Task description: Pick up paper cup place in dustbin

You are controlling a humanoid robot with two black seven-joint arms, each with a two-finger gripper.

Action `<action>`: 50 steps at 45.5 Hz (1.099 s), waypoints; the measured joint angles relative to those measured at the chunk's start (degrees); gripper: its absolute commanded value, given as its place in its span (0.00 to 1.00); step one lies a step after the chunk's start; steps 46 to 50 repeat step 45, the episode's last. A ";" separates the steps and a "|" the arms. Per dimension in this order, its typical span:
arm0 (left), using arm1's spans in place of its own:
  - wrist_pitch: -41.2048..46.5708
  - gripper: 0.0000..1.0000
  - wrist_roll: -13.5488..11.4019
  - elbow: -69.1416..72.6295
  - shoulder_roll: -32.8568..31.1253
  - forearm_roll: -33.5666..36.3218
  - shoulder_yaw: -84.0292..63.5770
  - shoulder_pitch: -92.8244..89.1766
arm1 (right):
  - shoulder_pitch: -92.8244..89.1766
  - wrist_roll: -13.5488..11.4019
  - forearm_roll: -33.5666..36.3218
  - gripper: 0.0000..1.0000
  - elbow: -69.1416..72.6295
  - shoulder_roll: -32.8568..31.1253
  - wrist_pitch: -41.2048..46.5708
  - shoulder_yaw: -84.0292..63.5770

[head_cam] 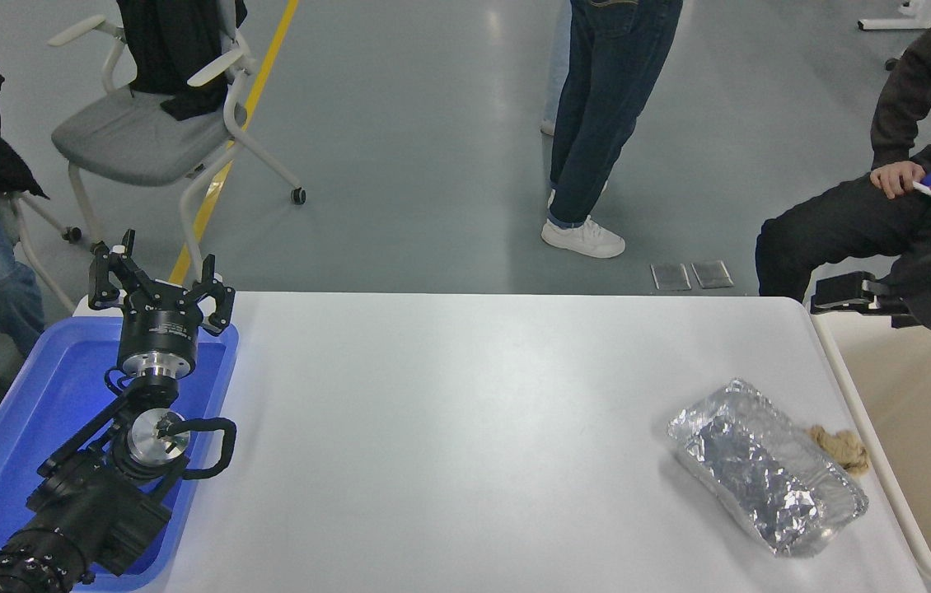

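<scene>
No paper cup showed anywhere; it may have lain in the dustbin (869, 395), so the task looked done. The right tool (838, 296) hung over the bin's far rim, empty, its opening unclear. The left tool (161, 288) sat spread and empty above the blue tray (12, 428).

Left tool (159, 287) parked, fingers spread; right tool (832, 294) raised.

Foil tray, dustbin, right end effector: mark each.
foil tray (766, 469), head view, crinkled middle.
dustbin (865, 428), head view, left rim.
right end effector (826, 297), head view, at fingertips over the bin's far-left corner.
</scene>
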 measured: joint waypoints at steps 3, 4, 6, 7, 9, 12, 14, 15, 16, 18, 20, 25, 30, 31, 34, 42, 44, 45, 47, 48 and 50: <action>0.00 0.99 0.00 0.02 0.01 0.00 0.01 0.01 | 3.43 -0.03 1.94 1.00 1.99 2.83 2.42 -1.63; 0.00 0.99 0.00 0.03 0.01 -0.02 0.02 0.01 | 4.66 -0.04 2.67 1.00 2.76 3.89 3.41 -2.11; 0.00 0.99 0.00 0.04 0.02 -0.01 0.02 0.01 | 6.39 -0.07 3.71 1.00 3.86 5.46 4.74 -2.77; 0.00 0.99 0.00 0.04 0.01 -0.02 0.02 0.01 | 7.24 -0.10 4.26 1.00 4.41 6.18 5.41 -3.08; 0.00 0.99 -0.01 0.05 0.01 -0.02 0.03 0.01 | 9.23 -0.12 5.74 1.00 5.66 7.92 7.02 -3.76; 0.00 0.99 0.00 0.04 0.01 -0.02 0.03 0.01 | 11.74 -0.22 7.74 1.00 7.18 9.82 8.97 -4.58; 0.00 0.99 0.00 0.04 0.02 -0.03 0.02 0.02 | 13.16 -0.24 8.82 1.00 8.05 10.75 10.03 -4.99; 0.00 0.99 0.00 0.04 0.01 -0.03 0.02 0.02 | 13.91 -0.32 9.39 1.00 8.53 11.19 10.62 -5.20; 0.00 0.99 0.00 0.05 0.01 -0.04 0.02 0.03 | 14.97 -0.43 10.11 1.00 9.20 11.69 11.44 -5.47; 0.00 0.99 0.00 0.05 0.02 -0.04 0.00 0.04 | 16.34 -0.64 10.88 1.00 10.14 12.26 12.41 -5.80; 0.00 0.99 0.00 0.06 0.02 -0.05 -0.01 0.07 | 18.16 -1.09 11.69 1.00 11.39 12.78 13.47 -6.26; 0.00 0.99 0.00 0.07 0.03 -0.06 -0.02 0.09 | 22.21 -2.46 13.01 1.00 14.37 13.59 15.16 -7.56; 0.00 0.99 0.00 0.07 0.05 -0.09 -0.02 0.09 | 25.53 -3.51 13.87 1.00 16.62 13.78 16.18 -8.62; 0.00 0.99 0.00 0.07 0.07 -0.09 -0.03 0.09 | 26.20 -3.73 14.08 1.00 17.08 13.76 16.37 -8.86; 0.00 0.99 -0.01 0.08 0.09 -0.09 -0.02 0.09 | 27.69 -4.09 14.58 1.00 17.95 13.63 16.70 -9.28; 0.00 0.99 -0.08 0.08 0.05 -0.10 -0.03 0.09 | 31.11 -6.04 17.40 1.00 20.09 13.22 17.27 -9.99; 0.00 0.99 -0.09 0.08 0.04 -0.10 -0.03 0.10 | 31.74 -6.71 18.17 1.00 20.53 13.11 17.33 -10.08; 0.00 0.99 -0.09 0.08 0.04 -0.10 -0.03 0.10 | 31.96 -6.95 18.45 1.00 20.68 13.08 17.36 -10.12; 0.00 0.99 -0.09 0.08 0.04 -0.10 -0.03 0.10 | 31.96 -6.95 18.45 1.00 20.68 13.08 17.36 -10.12; 0.00 0.99 -0.09 0.08 0.04 -0.10 -0.03 0.10 | 31.96 -6.95 18.45 1.00 20.68 13.08 17.36 -10.12; 0.00 0.99 -0.09 0.08 0.04 -0.10 -0.03 0.10 | 31.96 -6.95 18.45 1.00 20.68 13.08 17.36 -10.12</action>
